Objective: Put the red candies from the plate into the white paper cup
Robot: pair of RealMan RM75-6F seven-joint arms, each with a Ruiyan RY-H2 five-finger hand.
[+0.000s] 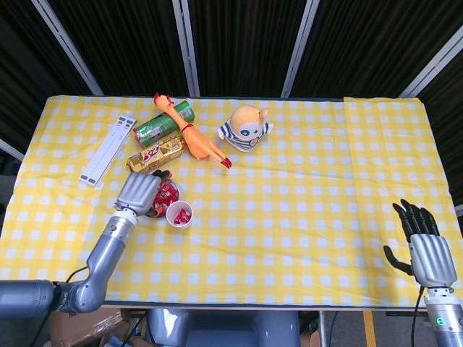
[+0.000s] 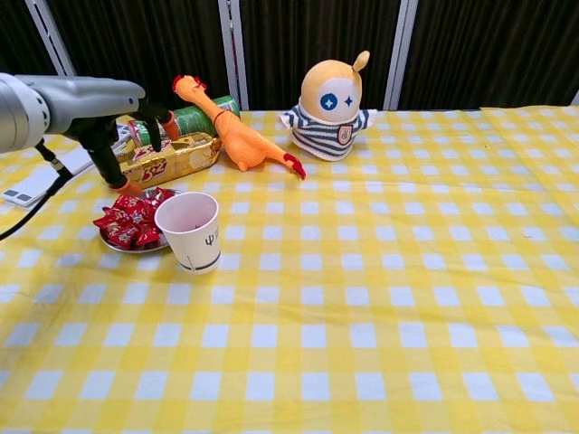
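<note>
One candy in, next pick pending

Your left hand (image 1: 139, 192) hovers over the plate (image 2: 116, 244), fingers pointing down onto the candies (image 2: 131, 217); whether it pinches one, can't tell. Cup (image 2: 191, 231) stands upright touching the plate's right edge, one red candy inside (image 1: 181, 215). Next: secure a candy, lift, shift right over the cup. Right hand (image 1: 428, 251) idles released, far right.

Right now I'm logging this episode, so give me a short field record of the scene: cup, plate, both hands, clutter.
cup: white paper cup, upright, a red candy inside
plate: plate left of the cup, red candies piled on it
left hand: left hand above the plate, fingers pointing down
right hand: right hand open at the table's right edge
clutter: rubber chicken, green can, plush toy
</note>
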